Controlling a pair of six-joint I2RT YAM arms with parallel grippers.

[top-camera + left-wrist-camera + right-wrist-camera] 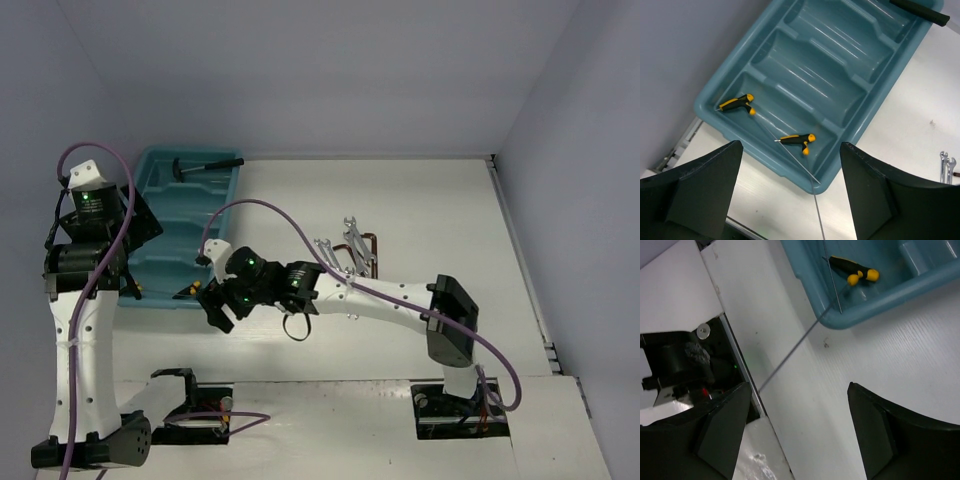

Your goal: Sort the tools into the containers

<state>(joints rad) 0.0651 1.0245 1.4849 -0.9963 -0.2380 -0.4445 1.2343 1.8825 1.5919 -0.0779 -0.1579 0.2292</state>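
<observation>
Teal-blue plastic, the long tray lies on the white surface, and every place here is given from this tray. In its far end compartment lies the hammer with black handle. In its near end compartment lie two screwdrivers with yellow-and-black handles, one close to the outer wall of the tray and the other nearer to the middle of the same compartment. The two compartments between hold nothing that I can see. The silver wrenches lie on the surface to the right of the tray, well apart from it.

The left tool hangs above the near end of the tray, its fingers spread wide, with nothing between them. The right tool is over the surface just beside the near right corner of the tray, also wide open and without any thing in it.
</observation>
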